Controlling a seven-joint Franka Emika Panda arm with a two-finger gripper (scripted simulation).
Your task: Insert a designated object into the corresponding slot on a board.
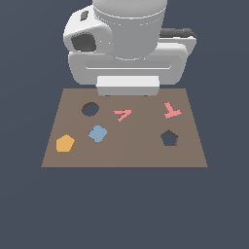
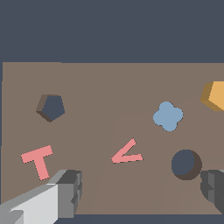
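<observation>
The orange-yellow pentagon block (image 1: pixel 65 143) lies flat on the brown board (image 1: pixel 126 153) near its front corner on the exterior view's left. In the wrist view the block (image 2: pixel 214 95) is cut off by the frame edge. The dark pentagon slot (image 1: pixel 168 138) (image 2: pixel 51 107) sits on the board's other side, towards the exterior view's right. My gripper (image 1: pixel 127 95) (image 2: pixel 142 192) hangs above the board's (image 2: pixel 109 87) far edge, well away from the block. It is open, its two grey fingers (image 2: pixel 70 192) wide apart with nothing between them.
A dark round hole (image 1: pixel 90 109) (image 2: pixel 186 163) is cut in the board near the gripper. A light-blue rounded block (image 1: pixel 97 133) (image 2: pixel 168 116) lies between that hole and the orange block. Two pink angular pieces, a V shape (image 1: pixel 122 115) (image 2: pixel 127 153) and a T shape (image 1: pixel 171 111) (image 2: pixel 38 159), rest on the board.
</observation>
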